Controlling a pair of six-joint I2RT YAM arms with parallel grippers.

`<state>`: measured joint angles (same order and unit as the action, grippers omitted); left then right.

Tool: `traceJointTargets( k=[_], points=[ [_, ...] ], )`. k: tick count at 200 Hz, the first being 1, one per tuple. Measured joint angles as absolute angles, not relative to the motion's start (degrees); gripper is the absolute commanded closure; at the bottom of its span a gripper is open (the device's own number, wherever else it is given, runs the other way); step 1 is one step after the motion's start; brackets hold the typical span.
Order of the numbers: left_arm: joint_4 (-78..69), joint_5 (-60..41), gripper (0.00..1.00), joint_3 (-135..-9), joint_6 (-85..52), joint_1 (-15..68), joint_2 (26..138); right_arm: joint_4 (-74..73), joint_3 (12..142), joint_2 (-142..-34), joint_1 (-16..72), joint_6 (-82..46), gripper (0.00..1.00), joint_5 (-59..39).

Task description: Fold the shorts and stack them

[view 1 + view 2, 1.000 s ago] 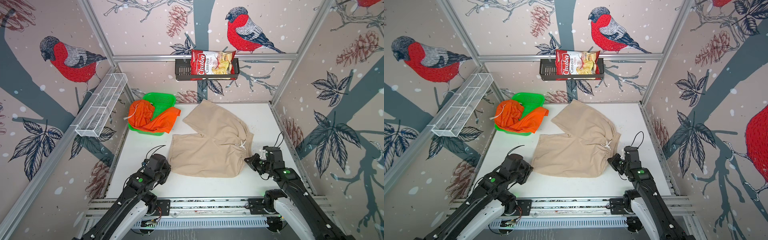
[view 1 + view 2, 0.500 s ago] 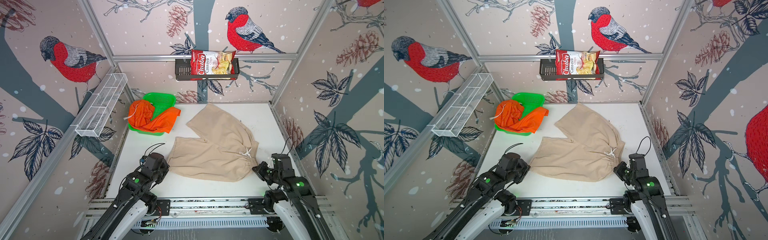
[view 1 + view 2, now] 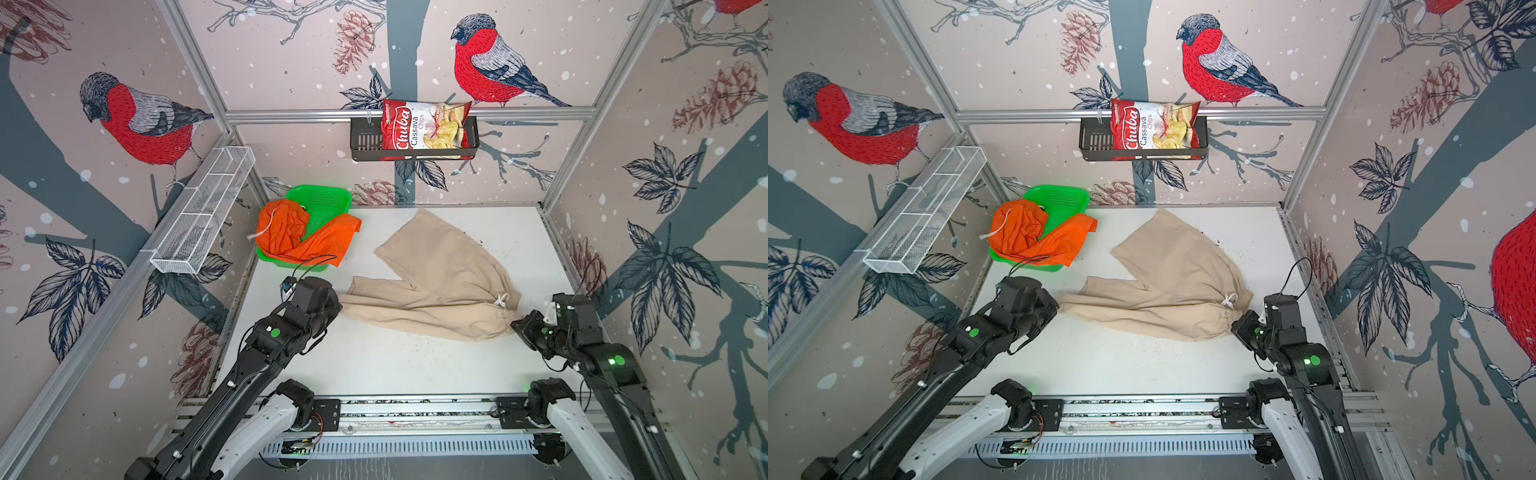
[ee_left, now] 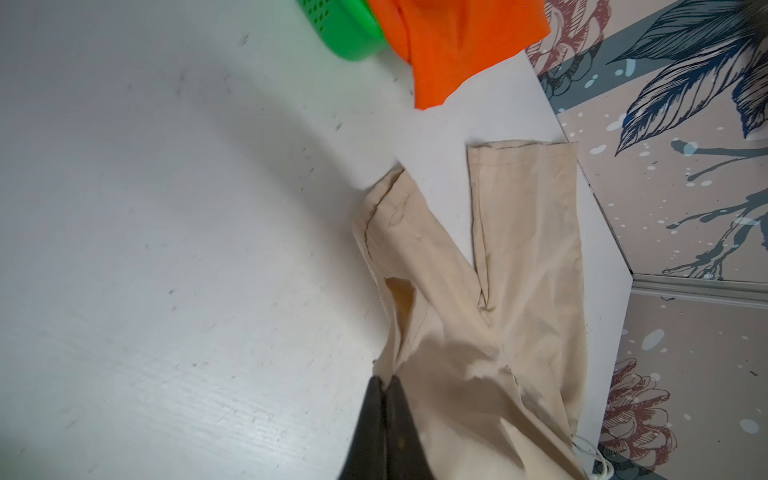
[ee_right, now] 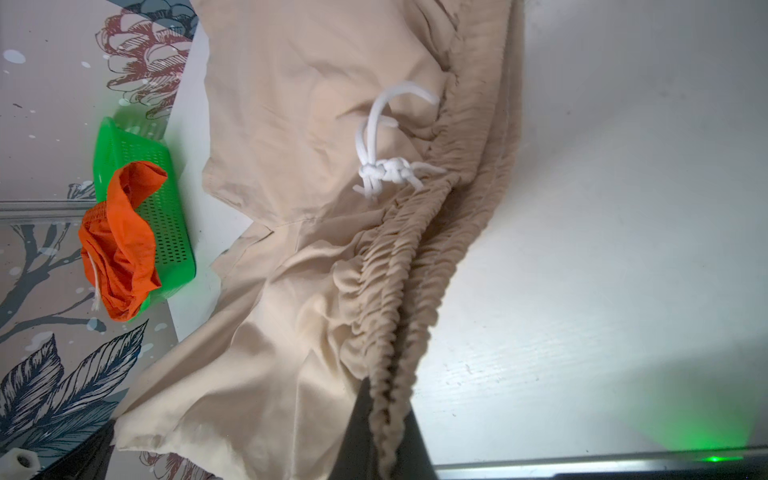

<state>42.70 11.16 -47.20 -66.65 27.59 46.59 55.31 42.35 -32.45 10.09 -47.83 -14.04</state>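
Observation:
The beige shorts (image 3: 440,282) (image 3: 1167,286) lie spread on the white table, one leg pointing to the back. Their near edge is stretched between my two grippers. My left gripper (image 3: 338,301) (image 4: 386,380) is shut on the hem corner of the near leg. My right gripper (image 3: 515,326) (image 5: 388,399) is shut on the ruffled elastic waistband, close to the white drawstring knot (image 5: 386,170). The orange shorts (image 3: 299,237) (image 3: 1034,237) hang crumpled over the green basket (image 3: 324,199) at the back left.
A white wire shelf (image 3: 203,212) juts from the left wall. A black rack with a chips bag (image 3: 424,131) hangs on the back wall. Enclosure walls close in on three sides, and a metal rail (image 3: 415,409) runs along the front.
The right gripper has drawn the waistband rightward and nearer; the left has lifted the hem slightly. The near leg of the beige shorts is now pulled narrow and taut between them.

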Motion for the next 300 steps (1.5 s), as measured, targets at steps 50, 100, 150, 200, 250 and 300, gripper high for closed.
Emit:
traceJointTargets(
  k=[50,100,150,200,250,300],
  points=[
    [35.22,15.4,1.0,-54.35,-59.37,27.59,54.98,53.84,47.99,-39.55,7.62,-43.16,1.0,-15.16],
    [27.22,18.48,1.0,-61.82,-52.93,27.59,62.98,54.61,52.73,-46.76,0.51,-35.73,0.99,-19.79],
    [19.73,19.66,1.0,-70.39,-46.83,27.62,72.88,54.94,56.93,-54.13,-4.29,-29.47,0.98,-22.2],
    [14.79,19.88,1.0,-79.09,-41.67,27.62,84.16,55.0,59.29,-59.61,-6.74,-26.0,0.98,-23.62],
    [12.67,19.97,1.0,-85.45,-38.98,27.62,92.27,56.29,60.51,-64.97,-7.9,-23.97,1.0,-25.82],
    [12.29,20.78,1.0,-88.01,-37.01,27.64,94.3,59.31,51.66,-59.27,-7.9,-24.29,1.0,-33.39]
  ],
)
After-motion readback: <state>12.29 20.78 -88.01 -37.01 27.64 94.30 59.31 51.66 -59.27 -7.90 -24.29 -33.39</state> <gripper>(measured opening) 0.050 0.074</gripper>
